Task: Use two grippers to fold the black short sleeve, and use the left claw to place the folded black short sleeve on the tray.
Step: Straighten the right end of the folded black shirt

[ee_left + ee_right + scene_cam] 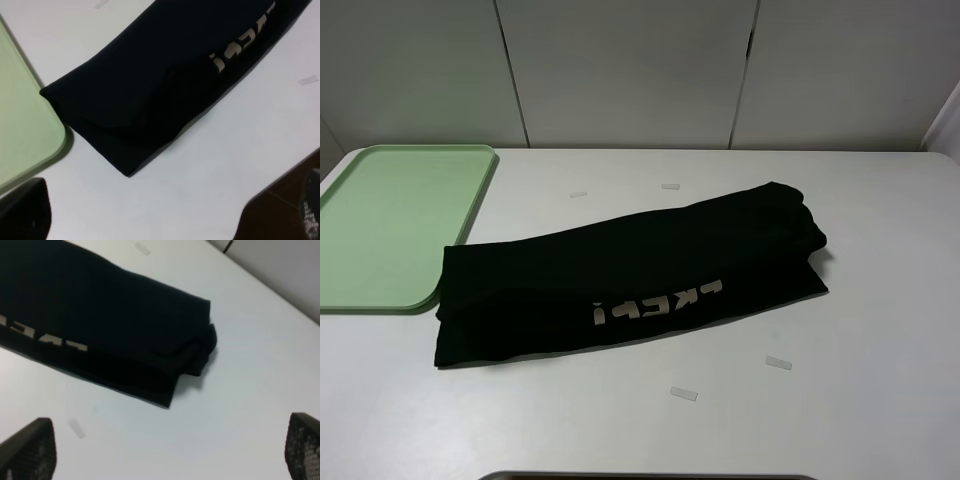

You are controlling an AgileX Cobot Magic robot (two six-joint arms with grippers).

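The black short sleeve lies folded into a long strip across the middle of the white table, with pale letters on its near side. It also shows in the left wrist view and the right wrist view. The green tray sits at the far left, its near corner touching or just beside the strip's left end. My left gripper is open and empty above the table near that left end. My right gripper is open and empty near the strip's right end. Neither gripper shows in the exterior high view.
Small strips of clear tape lie on the table in front of the shirt, with two behind it. A white panelled wall stands behind the table. A dark edge shows at the front.
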